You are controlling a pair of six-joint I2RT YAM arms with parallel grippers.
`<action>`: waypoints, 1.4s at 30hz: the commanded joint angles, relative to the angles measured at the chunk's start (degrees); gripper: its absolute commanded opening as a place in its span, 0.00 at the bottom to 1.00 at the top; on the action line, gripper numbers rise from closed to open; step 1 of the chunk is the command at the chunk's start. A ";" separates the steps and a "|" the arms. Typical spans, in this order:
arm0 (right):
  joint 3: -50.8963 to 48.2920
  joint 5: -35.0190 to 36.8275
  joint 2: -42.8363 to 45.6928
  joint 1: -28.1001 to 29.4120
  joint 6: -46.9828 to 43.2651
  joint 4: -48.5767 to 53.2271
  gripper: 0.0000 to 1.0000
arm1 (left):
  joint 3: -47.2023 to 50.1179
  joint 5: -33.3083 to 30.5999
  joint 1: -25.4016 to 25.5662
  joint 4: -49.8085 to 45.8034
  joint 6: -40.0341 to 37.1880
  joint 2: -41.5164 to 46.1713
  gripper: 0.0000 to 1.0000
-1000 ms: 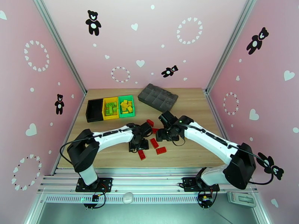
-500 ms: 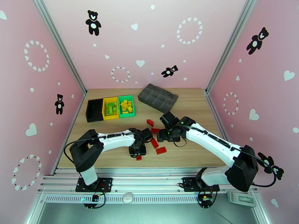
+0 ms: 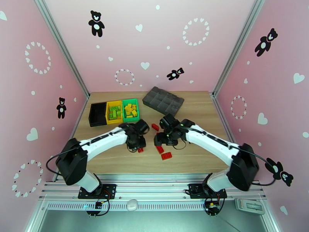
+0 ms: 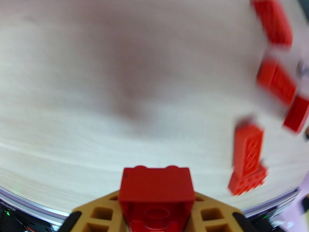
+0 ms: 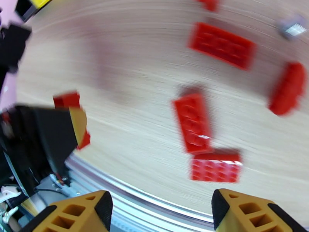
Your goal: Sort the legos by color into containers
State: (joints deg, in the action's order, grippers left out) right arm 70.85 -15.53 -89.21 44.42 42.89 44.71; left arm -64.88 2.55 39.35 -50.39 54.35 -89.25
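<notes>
"What is in your left pincer [image 4: 156, 208]?"

"I have a red brick [image 4: 156, 184] held tight in it, right between the two fingers. The counter [image 4: 96, 93] is below it."

"And your right pincer [image 5: 162, 215]?"

"I have it wide apart with nothing inside. Just ahead of it, two long bricks lie on the counter, the end of one touching the side of the other. Both are red. More red ones lie farther ahead, but they are blurry."

"Where are the boxes?"

"They sit side by side, far past my left pincer and over to its left. The black box [image 3: 97, 115] is the farthest left. Next, the yellow box [image 3: 114, 122] has green bricks [image 3: 114, 111] in it. The green box [image 3: 131, 119] has yellow bricks [image 3: 130, 109] in it."
</notes>
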 commanded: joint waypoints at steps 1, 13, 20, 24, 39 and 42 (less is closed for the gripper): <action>7.60 -7.46 -5.83 1.76 -2.20 -3.18 0.72 | -1.32 1.23 -5.98 -1.55 -3.51 3.31 0.31; 36.95 -17.69 -28.43 3.66 -5.78 1.63 0.71 | -4.74 7.94 -32.74 1.02 -8.66 4.35 0.31; 45.44 -18.04 -33.78 2.89 -6.24 4.29 0.71 | -12.19 9.38 -45.31 2.13 -10.25 -1.89 0.31; 45.45 -17.46 -33.99 1.49 -6.41 5.19 0.71 | -17.55 10.39 -51.00 3.19 -9.90 -7.28 0.31; 39.37 -12.10 -28.13 -3.91 -7.51 7.88 0.72 | -42.41 10.71 -55.34 -1.97 -11.45 -28.29 0.55; 36.78 -10.21 -26.09 -4.69 -7.62 8.20 0.72 | -42.89 10.98 -55.27 -2.38 -12.16 -27.79 0.69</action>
State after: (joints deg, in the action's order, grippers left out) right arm 109.32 -28.18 -120.16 40.27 36.03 50.87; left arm -105.67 12.34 -15.57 -50.41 43.55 -117.67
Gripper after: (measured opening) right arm 0.716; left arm 0.676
